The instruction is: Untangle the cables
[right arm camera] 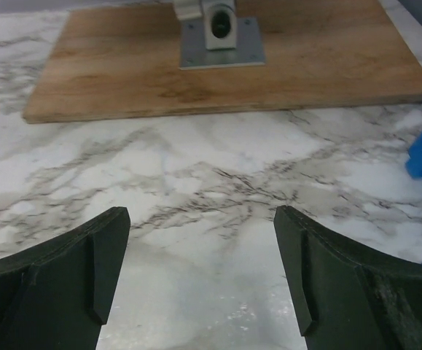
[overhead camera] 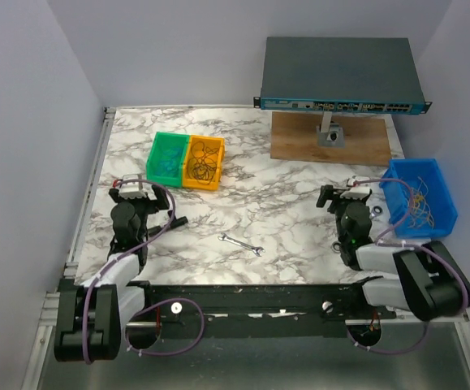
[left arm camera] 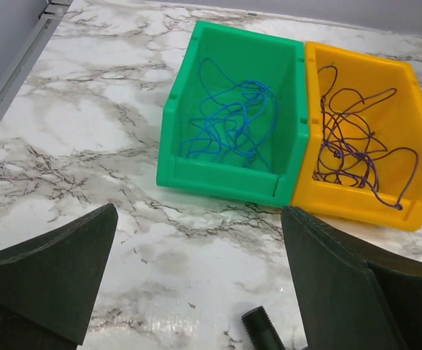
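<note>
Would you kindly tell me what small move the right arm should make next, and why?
Probably swing the right end effector right, over the blue bin: it is open and empty, facing the wooden board, while tangled cables lie in that bin beside it.

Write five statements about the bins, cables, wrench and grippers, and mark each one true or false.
1. The green bin holds blue cables. True.
2. The left gripper is shut on a cable. False: it is open and empty, over the table in front of the two bins.
3. The green bin and the orange bin stand side by side, touching. True.
4. The wrench lies inside the blue bin. False: it lies on the bare table between the arms; the blue bin holds thin yellowish cables.
5. The right gripper is open and holds nothing. True.
</note>
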{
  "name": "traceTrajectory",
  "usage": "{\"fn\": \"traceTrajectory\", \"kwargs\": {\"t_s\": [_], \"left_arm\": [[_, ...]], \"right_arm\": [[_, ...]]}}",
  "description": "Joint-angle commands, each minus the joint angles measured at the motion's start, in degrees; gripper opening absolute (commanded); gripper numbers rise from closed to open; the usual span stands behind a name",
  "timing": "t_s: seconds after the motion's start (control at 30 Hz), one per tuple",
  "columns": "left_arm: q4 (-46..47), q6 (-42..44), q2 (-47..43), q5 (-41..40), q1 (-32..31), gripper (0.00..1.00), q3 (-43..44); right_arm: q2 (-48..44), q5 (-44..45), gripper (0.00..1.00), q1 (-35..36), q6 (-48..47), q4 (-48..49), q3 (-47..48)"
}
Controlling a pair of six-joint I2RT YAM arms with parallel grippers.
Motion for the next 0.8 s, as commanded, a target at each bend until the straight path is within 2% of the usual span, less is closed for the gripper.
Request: {"fn": "traceTrajectory", "kwargs": {"t_s": [0.0,0.03,0.13,0.23,0.3,0.33,0.37,0.4,0.53,0.63,0.77], "left_arm": [[10.1,3.9,4.9,-1.0,0.2,0.96,3.0],[10.5,4.5,5.5,-1.2,0.3,0.95,3.1],[20.9,3.7,12.8,-3.8,0.9,0.96,1.7],[17.1,4.5,15.3,-1.9,1.1,0.96,4.9],[17.9,4.5,15.3,-1.7,1.1,0.98,4.6],[17.3,4.5,15.4,-1.8,1.1,0.98,5.0],[17.1,4.5,15.4,-1.8,1.1,0.99,5.0],[17.3,4.5,15.4,-1.8,1.1,0.99,4.9],[17.5,4.6,15.3,-1.7,1.1,0.99,4.7],[17.9,7.0,16.0,4.1,0.9,0.99,5.0],[17.6,6.8,15.8,4.2,0.9,0.99,4.9]], "right_arm": [[11.3,-2.7,0.91,-5.6,-1.1,16.5,0.9],[12.7,-1.9,0.93,-5.7,-1.5,18.1,0.9],[18.3,-0.5,0.93,-7.4,0.8,21.4,1.6],[25.3,0.7,0.93,-7.8,-0.2,30.6,1.5],[22.7,0.5,0.93,-7.9,1.4,21.7,3.6],[22.8,1.0,0.93,-8.0,1.6,20.4,4.3],[24.1,1.0,0.94,-8.0,1.1,22.6,4.4],[24.5,0.9,1.0,-8.0,0.5,24.5,3.9],[24.3,0.3,1.0,-8.0,0.2,24.5,3.7],[24.1,0.2,1.0,-8.0,0.6,23.9,3.8],[24.1,0.2,1.0,-8.0,0.6,23.8,3.8]]}}
